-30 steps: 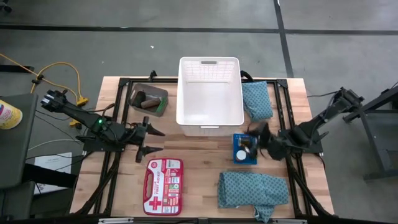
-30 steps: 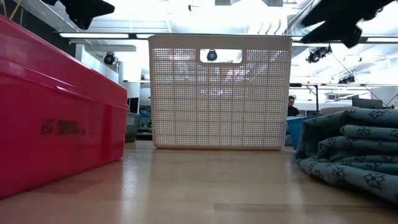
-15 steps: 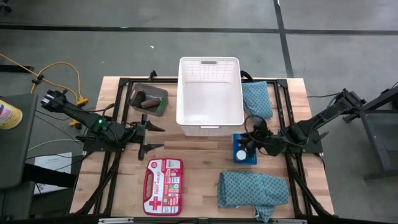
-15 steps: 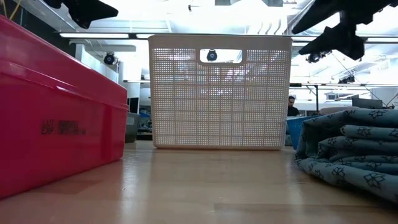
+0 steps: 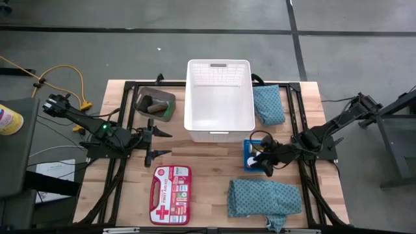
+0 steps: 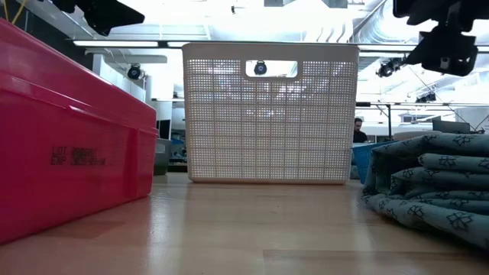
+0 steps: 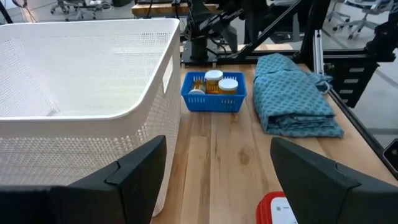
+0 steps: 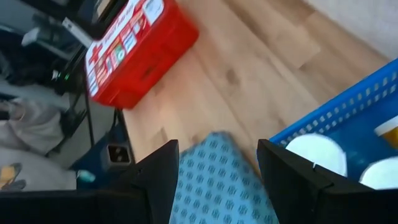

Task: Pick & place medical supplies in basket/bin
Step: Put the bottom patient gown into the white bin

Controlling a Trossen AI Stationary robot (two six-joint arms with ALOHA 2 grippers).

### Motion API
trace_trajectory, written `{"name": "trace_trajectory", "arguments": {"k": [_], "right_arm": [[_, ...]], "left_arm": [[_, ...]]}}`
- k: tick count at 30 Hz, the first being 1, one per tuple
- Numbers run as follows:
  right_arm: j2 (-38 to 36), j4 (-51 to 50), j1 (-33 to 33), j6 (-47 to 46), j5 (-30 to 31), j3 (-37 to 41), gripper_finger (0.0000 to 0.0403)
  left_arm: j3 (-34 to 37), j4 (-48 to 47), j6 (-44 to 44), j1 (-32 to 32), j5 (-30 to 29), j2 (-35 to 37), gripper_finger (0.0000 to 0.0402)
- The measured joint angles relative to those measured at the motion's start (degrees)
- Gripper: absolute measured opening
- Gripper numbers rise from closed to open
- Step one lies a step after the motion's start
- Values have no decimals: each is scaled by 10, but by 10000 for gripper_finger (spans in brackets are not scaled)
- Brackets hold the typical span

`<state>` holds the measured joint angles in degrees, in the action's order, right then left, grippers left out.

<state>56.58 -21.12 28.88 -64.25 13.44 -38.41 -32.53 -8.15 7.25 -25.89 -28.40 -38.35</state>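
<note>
The white basket [image 5: 220, 97] stands at the table's middle, far side. The small grey bin [image 5: 155, 104] to its left holds brown rolls and a green piece. One teal folded cloth [image 5: 268, 104] lies right of the basket, another [image 5: 263, 197] near the front edge. A blue tray [image 5: 247, 155] holds orange bottles [image 7: 213, 81] and white caps [image 8: 314, 155]. My right gripper [image 5: 266, 159] hangs open over the tray's near side, tipped down, nothing between its fingers [image 8: 217, 180]. My left gripper [image 5: 159, 144] waits open, left of the basket's near corner.
A red first-aid case [image 5: 170, 194] lies near the front edge, left of the near cloth. Black frame rails run around the table top. Bare wood shows between the case, the basket and the blue tray.
My right gripper has rolled its wrist and tipped further down over the blue tray, its fingertips swinging toward the table's near edge; the gap between them is unchanged. Nothing on the table has moved.
</note>
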Motion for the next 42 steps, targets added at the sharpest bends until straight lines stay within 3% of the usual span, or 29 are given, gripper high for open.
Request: {"name": "trace_trajectory", "arguments": {"k": [6,28,42], "right_arm": [[0,0,0,0,-33,0,205],[0,0,0,0,-33,0,205],[0,0,0,0,-33,0,205]], "left_arm": [[0,-4,0,0,0,0,281],[2,-7,-14,0,2,10,281],[97,-6,-45,0,1,186,281]]}}
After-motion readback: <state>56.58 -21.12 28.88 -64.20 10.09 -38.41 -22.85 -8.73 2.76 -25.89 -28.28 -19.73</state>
